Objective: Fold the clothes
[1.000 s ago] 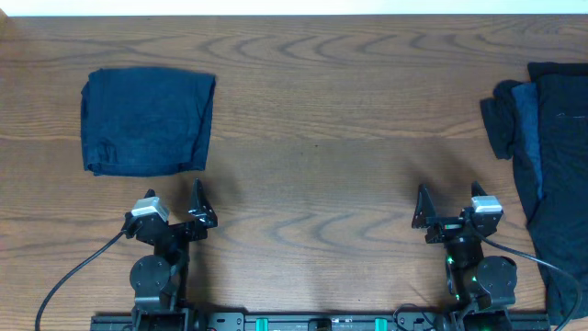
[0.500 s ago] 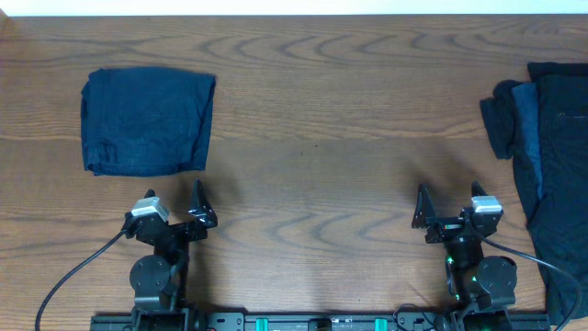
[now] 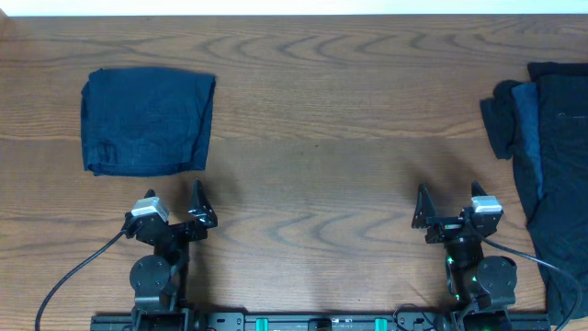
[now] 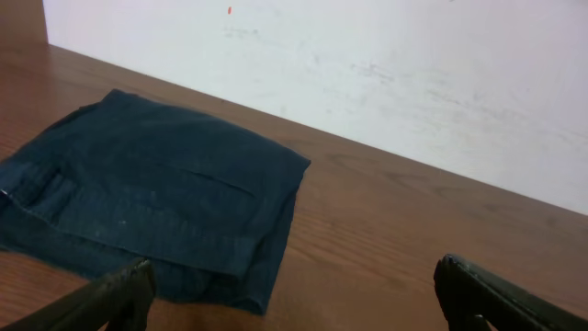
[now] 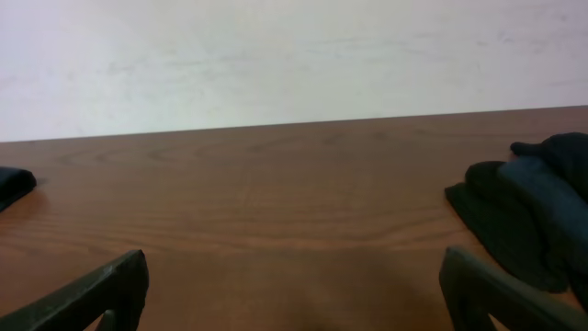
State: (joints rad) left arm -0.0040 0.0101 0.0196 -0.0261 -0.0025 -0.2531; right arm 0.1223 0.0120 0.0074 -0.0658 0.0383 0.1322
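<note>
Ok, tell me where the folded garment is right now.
In the overhead view the folded garment lies on the left side, just beyond the open left gripper, far from the unfolded pile at the right edge.

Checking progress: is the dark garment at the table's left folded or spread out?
Folded: the garment lies as a compact rectangle, layered edges visible up close.

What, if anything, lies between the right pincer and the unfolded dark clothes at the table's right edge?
Nothing visible. Only bare table separates the open right pincer from the unfolded clothes; the folded garment lies far off on the left side.
</note>
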